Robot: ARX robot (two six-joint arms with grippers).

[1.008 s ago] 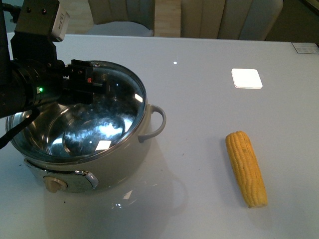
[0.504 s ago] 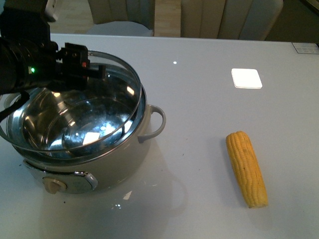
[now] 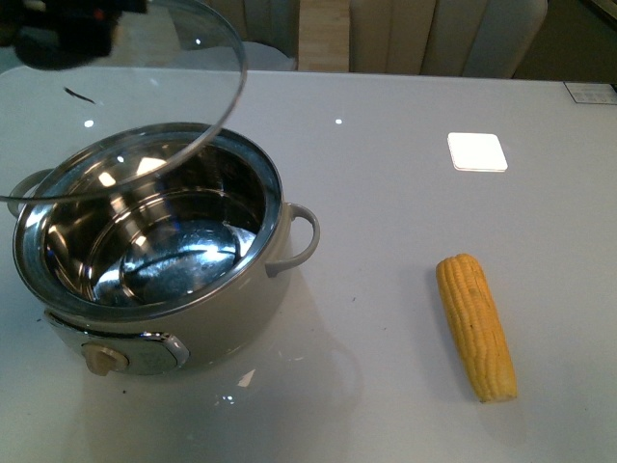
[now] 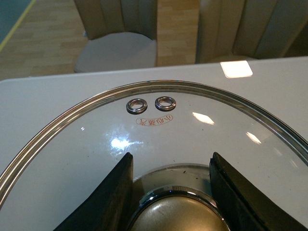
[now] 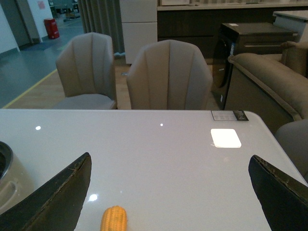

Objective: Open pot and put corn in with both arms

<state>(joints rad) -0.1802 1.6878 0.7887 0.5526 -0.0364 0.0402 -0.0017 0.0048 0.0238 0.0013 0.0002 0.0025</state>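
The cream pot [image 3: 231, 318] stands at the left of the white table, open, its steel inside bare. My left gripper [image 4: 171, 192] is shut on the knob of the glass pot lid [image 3: 207, 87] and holds it tilted above the pot's far left side; only a dark blur of that arm shows in the front view. In the left wrist view the lid [image 4: 159, 130] fills the lower part of the frame. The yellow corn [image 3: 476, 325] lies on the table to the right of the pot. My right gripper [image 5: 171, 197] is open and empty above the table, with the corn's tip [image 5: 114, 219] low between its fingers.
A bright light patch [image 3: 476, 151] lies on the table beyond the corn. Beige chairs [image 5: 168, 77] stand past the table's far edge. The pot's right loop handle [image 3: 301, 236] sticks out toward the corn. A label [image 3: 590, 93] sits at the far right corner.
My left gripper has lifted the lid off the pot, up and toward the far left. The pot now stands open. The corn has not moved.
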